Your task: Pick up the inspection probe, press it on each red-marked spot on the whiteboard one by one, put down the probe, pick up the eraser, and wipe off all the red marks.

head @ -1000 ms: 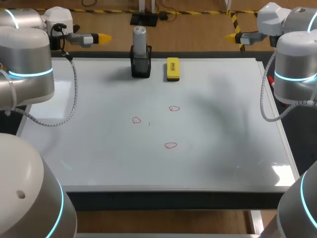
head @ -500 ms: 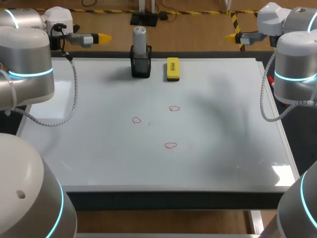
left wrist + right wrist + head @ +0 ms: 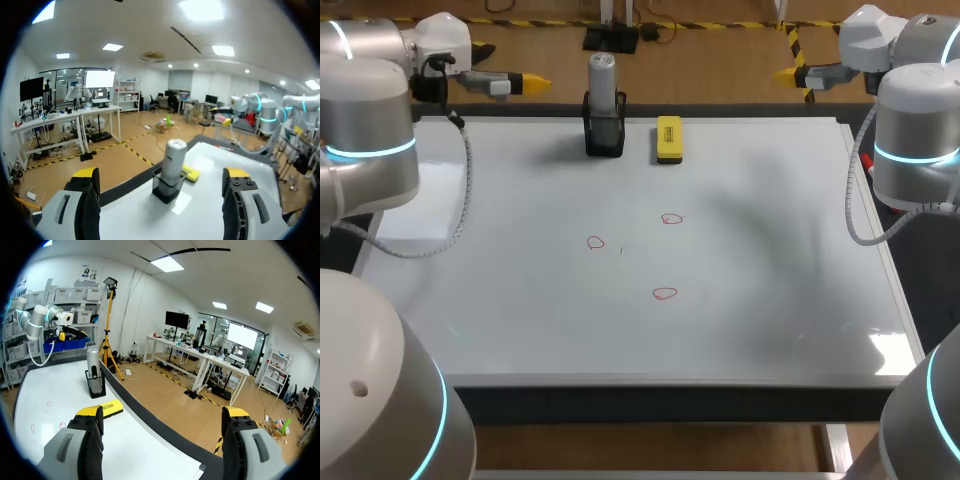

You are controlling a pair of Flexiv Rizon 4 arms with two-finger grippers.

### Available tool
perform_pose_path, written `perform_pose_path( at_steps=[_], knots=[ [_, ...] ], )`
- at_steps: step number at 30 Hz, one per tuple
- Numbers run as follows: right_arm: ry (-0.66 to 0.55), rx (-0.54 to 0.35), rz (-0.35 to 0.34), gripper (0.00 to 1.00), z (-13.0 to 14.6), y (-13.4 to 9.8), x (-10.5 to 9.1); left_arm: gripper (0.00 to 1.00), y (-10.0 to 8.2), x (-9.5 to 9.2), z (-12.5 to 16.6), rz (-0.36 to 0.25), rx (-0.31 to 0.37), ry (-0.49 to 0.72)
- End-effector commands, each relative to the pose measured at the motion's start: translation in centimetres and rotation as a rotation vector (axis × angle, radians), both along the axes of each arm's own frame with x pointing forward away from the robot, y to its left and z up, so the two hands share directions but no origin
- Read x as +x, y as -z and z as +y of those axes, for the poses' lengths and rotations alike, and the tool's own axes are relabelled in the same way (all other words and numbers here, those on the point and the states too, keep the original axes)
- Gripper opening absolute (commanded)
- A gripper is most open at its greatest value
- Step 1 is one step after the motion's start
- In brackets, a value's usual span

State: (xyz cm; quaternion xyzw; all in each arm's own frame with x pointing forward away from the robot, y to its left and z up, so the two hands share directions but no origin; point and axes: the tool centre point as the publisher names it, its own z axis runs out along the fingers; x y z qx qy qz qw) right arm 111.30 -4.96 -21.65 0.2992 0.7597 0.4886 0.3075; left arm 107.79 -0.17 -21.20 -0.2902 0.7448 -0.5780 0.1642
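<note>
Head view: the probe [image 3: 603, 78], a grey cylinder, stands upright with its long axis vertical. Its rounded top points up and its lower end sits in a black holder [image 3: 604, 137] at the far edge of the whiteboard [image 3: 770, 300]. Just to the right of the holder, not touching it, lies the yellow eraser [image 3: 668, 138], flat, its long axis running from the near side to the far edge. Three small red marks are nearer the middle of the board: one at left [image 3: 596, 242], one at right [image 3: 671, 218] and one closest to the robot [image 3: 664, 293]. The left gripper [image 3: 533, 79] hangs past the far edge, left of the probe, tips pointing toward it. Its fingers stand wide apart and hold nothing. The right gripper [image 3: 783, 73] hangs past the far right corner, its fingers likewise spread and bare.
</note>
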Motion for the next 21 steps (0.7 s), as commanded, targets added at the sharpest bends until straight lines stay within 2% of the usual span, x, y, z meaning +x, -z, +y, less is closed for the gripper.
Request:
perform_pose_path(
  at_steps=[1,4,8,10,21],
  knots=[
    [-0.001,-0.001,0.002,1.0,0.0,0.0,0.0,1.0,0.0,0.3,0.6,0.023,-0.063,0.148],
    [-0.001,-0.001,0.002,1.0,0.0,0.0,0.0,1.0,0.0,0.1,-0.1,0.015,-0.07,0.229],
    [-0.001,-0.001,0.002,1.0,0.0,0.0,0.0,1.0,0.0,-0.1,-1.0,0.003,-0.12,0.345],
    [-0.001,-0.001,0.002,1.0,0.0,0.0,0.0,1.0,0.2,0.0,-1.4,-0.007,-0.149,0.367],
    [-0.001,-0.001,0.002,1.0,0.0,0.0,0.0,1.0,1.2,-0.1,-4.6,-0.011,-0.199,0.49]
  ],
)
